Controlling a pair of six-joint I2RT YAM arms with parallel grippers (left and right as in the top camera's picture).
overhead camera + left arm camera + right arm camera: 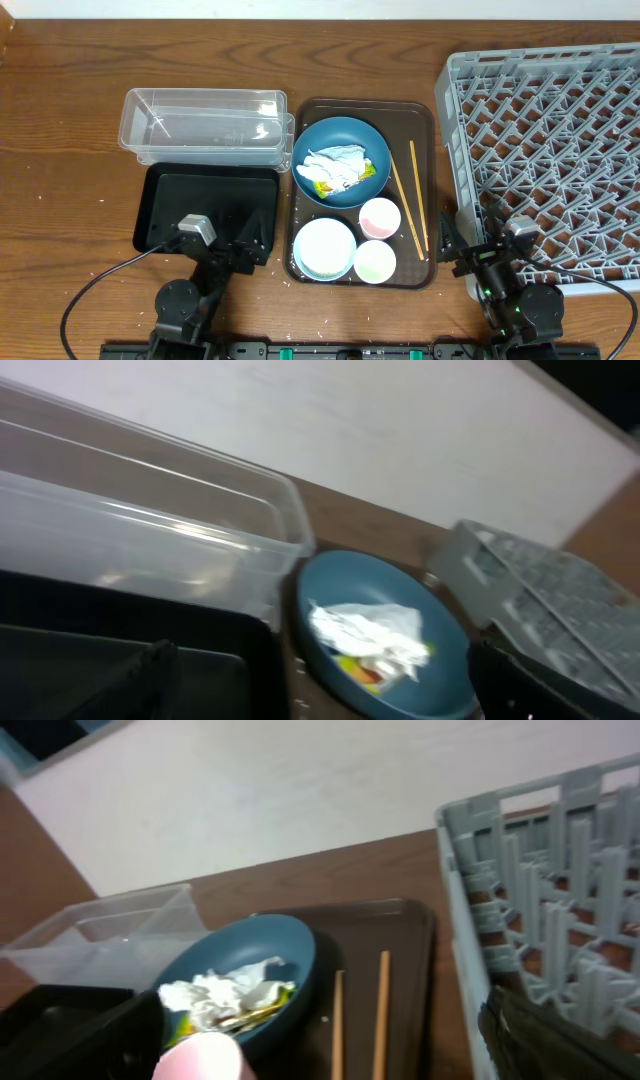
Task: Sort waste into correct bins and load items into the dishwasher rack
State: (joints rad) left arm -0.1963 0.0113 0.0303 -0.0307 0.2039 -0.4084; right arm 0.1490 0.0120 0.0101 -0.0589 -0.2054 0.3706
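A large dark-blue bowl point(341, 160) on the brown serving tray holds crumpled white tissue point(335, 163) and a yellow-green wrapper point(324, 187); they also show in the left wrist view point(365, 630) and the right wrist view point(225, 995). In front of it sit a pale-blue bowl point(325, 248), a pink-inside cup point(379, 218) and a green-inside cup point(375, 262). Two chopsticks point(410, 205) lie along the tray's right side. The clear tub point(205, 125) and black tray point(205, 200) stand on the left, the grey rack point(550, 140) on the right. My left gripper point(252, 240) is open over the black tray's near right corner. My right gripper point(455, 250) is open between the serving tray and the rack.
The brown serving tray point(425, 130) lies mid-table under the dishes. A few white specks point(291, 283) lie on the wood near its front left corner. The rack's near left corner is close to my right gripper. Cables run from both arm bases at the front edge.
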